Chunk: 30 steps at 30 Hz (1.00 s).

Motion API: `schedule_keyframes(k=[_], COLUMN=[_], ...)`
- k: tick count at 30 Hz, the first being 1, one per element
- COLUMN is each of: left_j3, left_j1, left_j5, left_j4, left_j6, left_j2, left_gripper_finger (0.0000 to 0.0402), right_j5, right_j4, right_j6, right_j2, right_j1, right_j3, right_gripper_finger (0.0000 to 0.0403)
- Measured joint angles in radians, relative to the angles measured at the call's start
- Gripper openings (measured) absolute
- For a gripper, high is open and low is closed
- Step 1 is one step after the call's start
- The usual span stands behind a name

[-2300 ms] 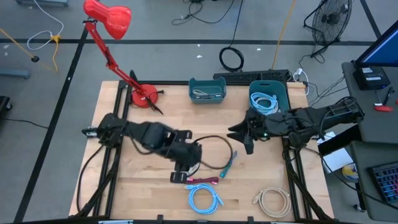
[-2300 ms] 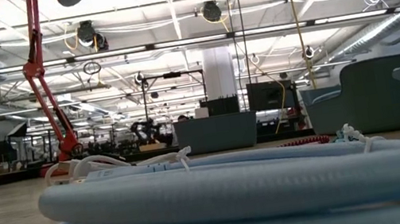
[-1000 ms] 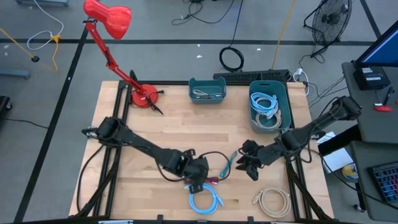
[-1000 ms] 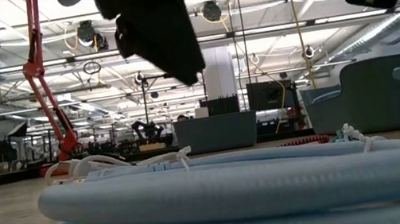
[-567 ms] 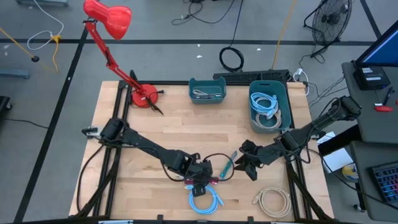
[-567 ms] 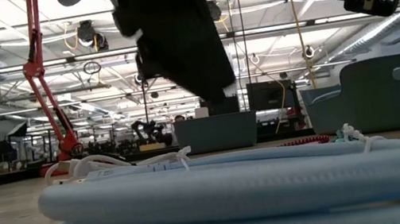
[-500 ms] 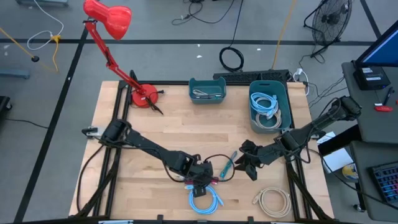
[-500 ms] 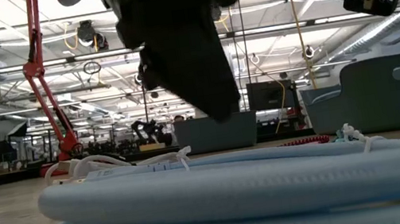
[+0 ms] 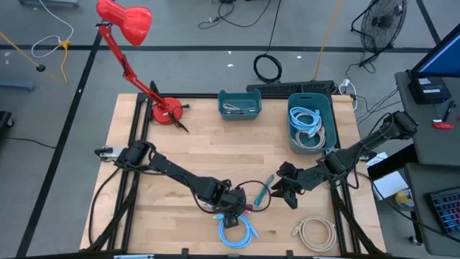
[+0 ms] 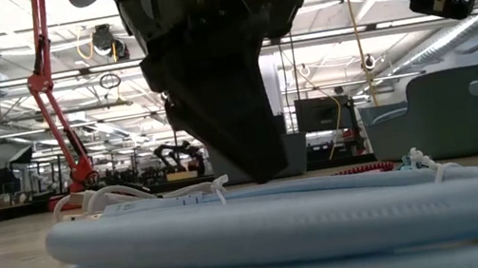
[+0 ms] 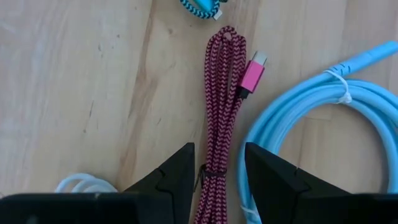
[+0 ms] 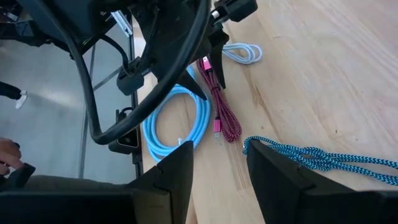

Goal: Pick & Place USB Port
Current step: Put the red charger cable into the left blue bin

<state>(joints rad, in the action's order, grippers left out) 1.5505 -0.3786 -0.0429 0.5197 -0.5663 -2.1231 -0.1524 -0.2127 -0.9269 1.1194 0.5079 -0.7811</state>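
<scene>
Left gripper [image 11: 216, 167] hovers low, fingers parted astride the red braided USB cable [image 11: 222, 112] on the tabletop [image 9: 187, 151] beside a blue coil [image 9: 236, 232]; right gripper [image 12: 217, 163], fingers apart, waits nearby.

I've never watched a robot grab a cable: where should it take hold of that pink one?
Probably mid-bundle, from straight above. The pink cable lies flat in a long narrow hank, so the left gripper's open fingers can straddle it crosswise, clear of the blue coil alongside.

Magenta braided USB cable [image 11: 222, 118] — bundled, lying flat on wood.
</scene>
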Motion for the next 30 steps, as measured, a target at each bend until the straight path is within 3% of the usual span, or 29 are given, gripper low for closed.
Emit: schedule_keyframes(k=[30], left_j3=[0.005], left_j1=[0.0], left_j5=[0.055], left_j4=[0.005], left_j6=[-0.037], left_j2=[-0.058], left_gripper_finger=[0.0131], right_j5=[0.001], right_j4=[0.005], right_j6=[0.011], right_j2=[-0.019], right_j1=[0.0], right_j3=[0.0], right_gripper_finger=[0.0139])
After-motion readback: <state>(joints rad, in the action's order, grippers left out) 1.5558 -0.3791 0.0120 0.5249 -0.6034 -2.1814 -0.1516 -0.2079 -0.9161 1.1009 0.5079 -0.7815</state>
